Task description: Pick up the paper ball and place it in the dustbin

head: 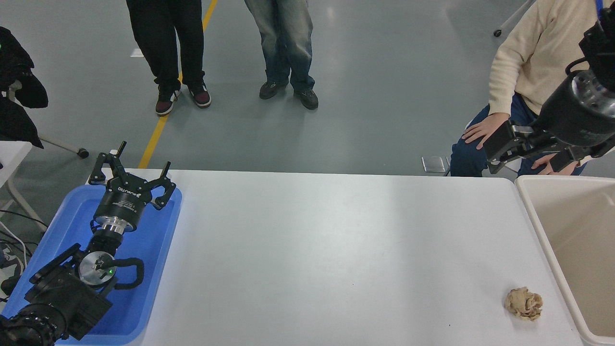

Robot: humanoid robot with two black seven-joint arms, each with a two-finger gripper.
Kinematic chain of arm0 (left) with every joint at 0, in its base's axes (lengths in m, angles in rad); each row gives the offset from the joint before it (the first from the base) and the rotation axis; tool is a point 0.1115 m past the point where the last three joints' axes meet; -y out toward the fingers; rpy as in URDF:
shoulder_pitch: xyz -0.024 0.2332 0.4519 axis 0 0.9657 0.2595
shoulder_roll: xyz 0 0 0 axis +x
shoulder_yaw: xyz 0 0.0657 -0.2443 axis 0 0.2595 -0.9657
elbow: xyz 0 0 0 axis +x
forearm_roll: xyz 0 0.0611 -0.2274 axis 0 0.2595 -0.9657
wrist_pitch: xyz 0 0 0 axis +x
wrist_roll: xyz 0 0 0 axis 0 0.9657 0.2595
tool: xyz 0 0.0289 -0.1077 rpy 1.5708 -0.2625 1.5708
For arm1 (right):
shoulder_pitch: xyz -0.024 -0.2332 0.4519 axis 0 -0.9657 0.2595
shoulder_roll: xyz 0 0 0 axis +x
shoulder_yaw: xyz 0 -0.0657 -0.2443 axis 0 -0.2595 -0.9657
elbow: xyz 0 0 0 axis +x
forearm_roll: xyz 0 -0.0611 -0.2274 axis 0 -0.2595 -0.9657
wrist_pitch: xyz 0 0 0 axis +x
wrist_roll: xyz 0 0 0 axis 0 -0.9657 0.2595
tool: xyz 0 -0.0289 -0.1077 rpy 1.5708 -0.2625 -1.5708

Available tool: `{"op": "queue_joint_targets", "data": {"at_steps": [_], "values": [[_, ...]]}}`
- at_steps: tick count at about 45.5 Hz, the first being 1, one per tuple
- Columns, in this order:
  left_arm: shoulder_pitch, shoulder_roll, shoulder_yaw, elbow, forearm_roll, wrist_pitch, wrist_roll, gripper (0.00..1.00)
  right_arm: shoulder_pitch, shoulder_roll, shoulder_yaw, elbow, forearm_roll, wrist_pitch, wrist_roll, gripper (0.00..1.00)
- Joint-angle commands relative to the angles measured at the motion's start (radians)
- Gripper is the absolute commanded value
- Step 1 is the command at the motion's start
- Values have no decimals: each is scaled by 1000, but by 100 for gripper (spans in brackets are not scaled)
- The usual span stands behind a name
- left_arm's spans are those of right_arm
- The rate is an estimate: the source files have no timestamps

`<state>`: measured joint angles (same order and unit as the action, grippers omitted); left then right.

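Note:
The paper ball (523, 303), a tan crumpled wad, lies on the white table (326, 250) near its front right corner, just left of the dustbin. The dustbin (532, 216), cream-beige with a thick pale rim, stands at the table's right end, and its visible inside looks bare. My right gripper (527, 154) hangs high over the table's far right corner, above the bin's far end and far from the ball. Its jaws are open and empty. My left gripper (130, 169) is parked over the blue tray at the lower left, open.
A shallow blue tray (158, 250) lies at the table's left end under the left arm. A seated person in a cream sweater (528, 53) is just behind the right gripper, hands on knees. Two people stand beyond the far edge.

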<state>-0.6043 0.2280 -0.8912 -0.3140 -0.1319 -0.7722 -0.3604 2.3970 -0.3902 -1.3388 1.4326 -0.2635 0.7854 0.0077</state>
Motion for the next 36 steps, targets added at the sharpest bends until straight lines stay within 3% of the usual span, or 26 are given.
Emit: {"op": "queue_joint_targets", "data": {"at_steps": [1, 36], "values": [[1, 1, 0, 1, 0, 1, 0, 100, -4, 1, 3, 0, 0, 0, 0, 100], [1, 1, 0, 0, 0, 1, -2, 100, -9, -13, 27, 0, 1, 0, 2, 100]]}}
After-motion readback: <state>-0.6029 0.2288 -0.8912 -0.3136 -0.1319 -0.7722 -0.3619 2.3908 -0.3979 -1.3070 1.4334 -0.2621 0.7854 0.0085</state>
